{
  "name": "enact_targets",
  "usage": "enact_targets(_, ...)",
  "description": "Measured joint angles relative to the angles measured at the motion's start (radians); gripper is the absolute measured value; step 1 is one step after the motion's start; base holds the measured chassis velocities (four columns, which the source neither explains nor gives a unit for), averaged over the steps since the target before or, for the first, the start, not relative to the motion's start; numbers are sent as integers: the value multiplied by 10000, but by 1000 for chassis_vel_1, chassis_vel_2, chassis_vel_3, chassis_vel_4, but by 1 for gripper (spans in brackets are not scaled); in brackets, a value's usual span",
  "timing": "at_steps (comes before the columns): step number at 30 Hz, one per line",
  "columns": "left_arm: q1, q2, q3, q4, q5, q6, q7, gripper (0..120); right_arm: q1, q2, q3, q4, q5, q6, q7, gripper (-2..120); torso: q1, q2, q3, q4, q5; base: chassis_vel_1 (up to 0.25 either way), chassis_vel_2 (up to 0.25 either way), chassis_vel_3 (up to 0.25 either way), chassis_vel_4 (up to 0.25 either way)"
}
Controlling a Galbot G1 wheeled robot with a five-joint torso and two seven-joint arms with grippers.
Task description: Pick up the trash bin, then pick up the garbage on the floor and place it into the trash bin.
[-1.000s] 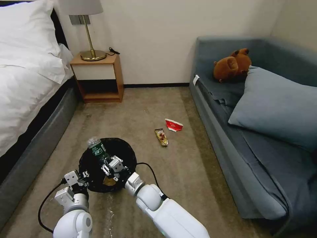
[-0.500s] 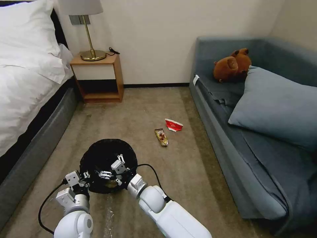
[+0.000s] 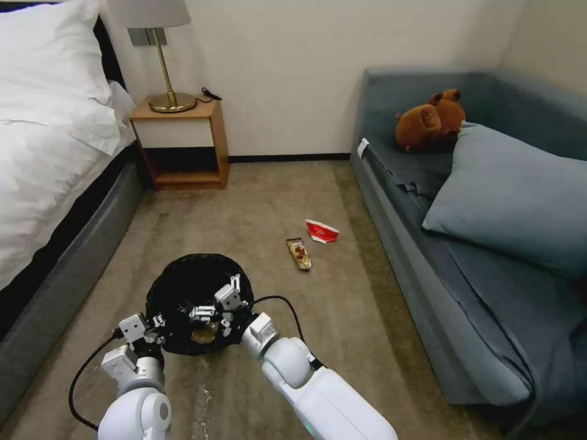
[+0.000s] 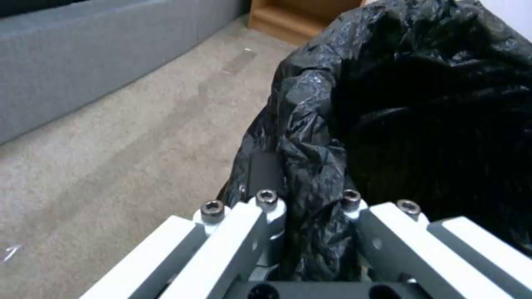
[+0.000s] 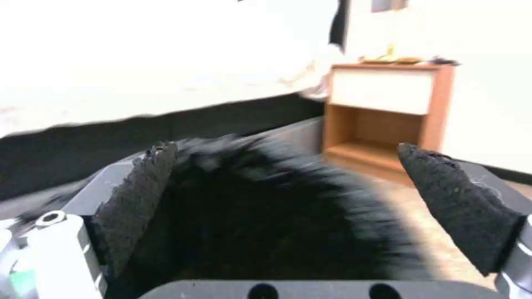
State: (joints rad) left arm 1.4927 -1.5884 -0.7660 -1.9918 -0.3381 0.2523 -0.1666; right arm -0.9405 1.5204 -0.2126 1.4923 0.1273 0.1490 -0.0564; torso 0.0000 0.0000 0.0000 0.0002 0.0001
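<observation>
The trash bin (image 3: 183, 287), lined with a crinkly black bag, is held just above the carpet in front of me. My left gripper (image 3: 154, 322) is shut on its near rim; in the left wrist view the gripper (image 4: 307, 201) pinches the folded bag (image 4: 310, 124). Over the bin's mouth my right gripper (image 3: 217, 299) hangs open and empty, its black pads (image 5: 139, 195) spread wide above the bag (image 5: 266, 216). A tan piece (image 3: 204, 333) lies inside the bin. Two pieces of garbage rest on the floor farther ahead: a gold-brown snack wrapper (image 3: 299, 253) and a flattened red-and-white cup (image 3: 321, 231).
A bed (image 3: 49, 171) runs along the left and a grey sofa (image 3: 465, 244) along the right, with a brown plush toy (image 3: 430, 121) on it. A wooden nightstand (image 3: 180, 143) with a lamp stands at the far wall. Open carpet (image 3: 342, 318) lies between.
One second ago my right gripper held a clear bottle over the bin. The bottle is gone from it, the gripper has opened and drawn back slightly to the right. The left gripper kept its hold.
</observation>
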Motion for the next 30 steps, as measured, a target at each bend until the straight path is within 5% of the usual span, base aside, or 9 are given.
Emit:
enact_targets(9, -186, 618, -91, 248, -402, -40, 191, 3, -1356, -565, 2355, 2142, 169, -902, 853, 100, 0, 0, 0, -4, 1, 0, 0, 0, 0)
enact_targets(20, -70, 1521, -317, 486, -1080, -247, 585, 3, -3642, -671, 4635, 3552, -93, -539, 1543, 100, 0, 0, 0, -2, 0, 0, 0, 0, 0)
enact_targets(30, 35, 1931, -615, 778, -1262, -274, 826, 3, -4471, -387, 5205, 3395, 371, 264, 1089, 100, 0, 0, 0, 0, -1, 0, 0, 0, 0)
